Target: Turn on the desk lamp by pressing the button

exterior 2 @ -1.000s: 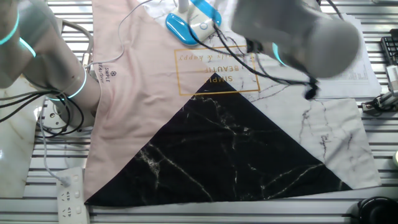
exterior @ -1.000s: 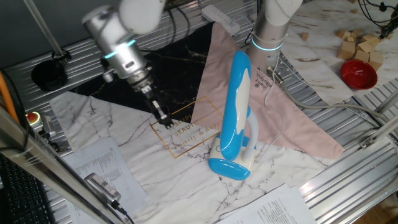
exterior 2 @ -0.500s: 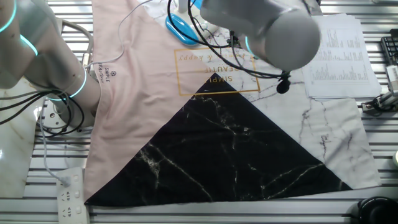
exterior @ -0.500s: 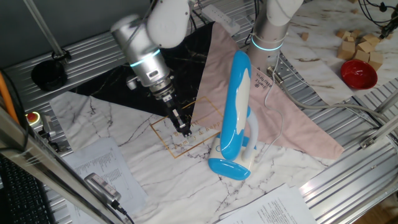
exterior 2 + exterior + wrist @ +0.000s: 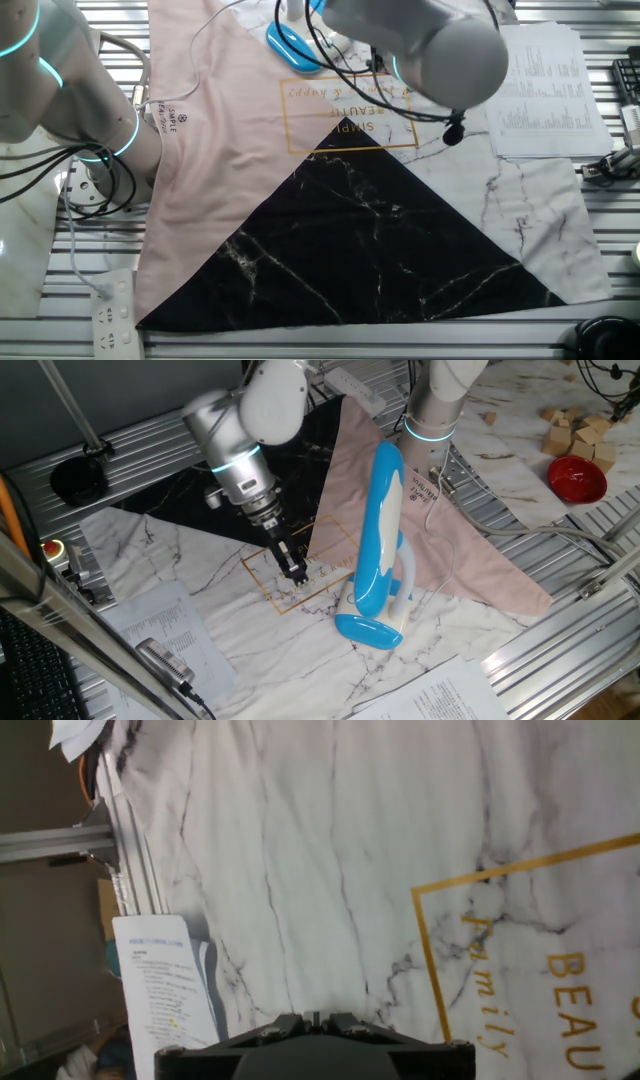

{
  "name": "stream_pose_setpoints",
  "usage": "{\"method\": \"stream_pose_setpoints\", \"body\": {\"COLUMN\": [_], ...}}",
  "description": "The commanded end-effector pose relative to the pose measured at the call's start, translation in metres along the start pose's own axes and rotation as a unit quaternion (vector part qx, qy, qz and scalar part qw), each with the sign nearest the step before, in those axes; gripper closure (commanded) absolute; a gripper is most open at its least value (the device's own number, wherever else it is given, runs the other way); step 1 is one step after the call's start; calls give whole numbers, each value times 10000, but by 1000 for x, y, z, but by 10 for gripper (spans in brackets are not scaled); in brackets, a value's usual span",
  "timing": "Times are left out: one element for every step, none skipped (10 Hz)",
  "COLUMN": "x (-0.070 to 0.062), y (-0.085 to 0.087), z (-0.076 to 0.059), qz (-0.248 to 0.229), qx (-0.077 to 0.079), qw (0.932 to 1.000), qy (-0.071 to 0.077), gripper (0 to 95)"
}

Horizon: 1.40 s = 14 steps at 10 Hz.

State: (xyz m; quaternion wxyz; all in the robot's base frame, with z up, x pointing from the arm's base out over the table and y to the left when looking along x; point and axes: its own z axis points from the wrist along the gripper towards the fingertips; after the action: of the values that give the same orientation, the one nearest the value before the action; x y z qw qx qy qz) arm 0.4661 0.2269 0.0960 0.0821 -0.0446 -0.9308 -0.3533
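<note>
The desk lamp stands folded on the marble mat: long sky-blue head (image 5: 378, 530), white neck (image 5: 404, 582), blue oval base (image 5: 368, 630). In the other fixed view only its base (image 5: 292, 45) and the lower part of its neck show, at the top edge. I cannot make out its button. My gripper (image 5: 297, 572) points down over the gold printed frame (image 5: 300, 565), a short way left of the lamp and apart from it. Its dark tip also shows in the other fixed view (image 5: 455, 131). In the hand view the fingertips (image 5: 315, 1017) touch each other over bare marble, with nothing between them.
A second arm's base (image 5: 432, 420) stands behind the lamp on the pink cloth (image 5: 470, 550). A red bowl (image 5: 576, 478) and wooden blocks (image 5: 580, 432) are at the far right. Paper sheets (image 5: 160, 630) lie at the front left. A power strip (image 5: 112, 310) lies beside the mat.
My gripper has moved right and down over the gold frame, nearer the lamp. The lamp has not moved.
</note>
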Motion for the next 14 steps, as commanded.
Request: {"method": "stream_pose_setpoints", "body": {"x": [-11,-14,-14,-14,-14,-14,-14,-14,-14,-14,-6,1,5,6], "y": [-3,-4,-5,-5,-5,-5,-5,-5,-5,-5,-6,-10,-14,-16], "z": [-11,-18,-24,-24,-24,-24,-24,-24,-24,-24,-20,-10,0,9], "qz": [144,249,244,163,130,129,98,-77,-365,-414,-523,-600,-720,-769], "qx": [189,372,351,325,338,533,833,914,526,314,-115,-363,-548,-633], "qw": [9997,9990,9991,9993,9993,9985,9965,9958,9978,9984,9980,9966,9949,9940], "qy": [-37,-60,-51,-6,22,34,-3,18,185,222,335,429,448,460], "gripper": [950,950,950,950,950,950,950,950,950,950,950,950,950,950]}}
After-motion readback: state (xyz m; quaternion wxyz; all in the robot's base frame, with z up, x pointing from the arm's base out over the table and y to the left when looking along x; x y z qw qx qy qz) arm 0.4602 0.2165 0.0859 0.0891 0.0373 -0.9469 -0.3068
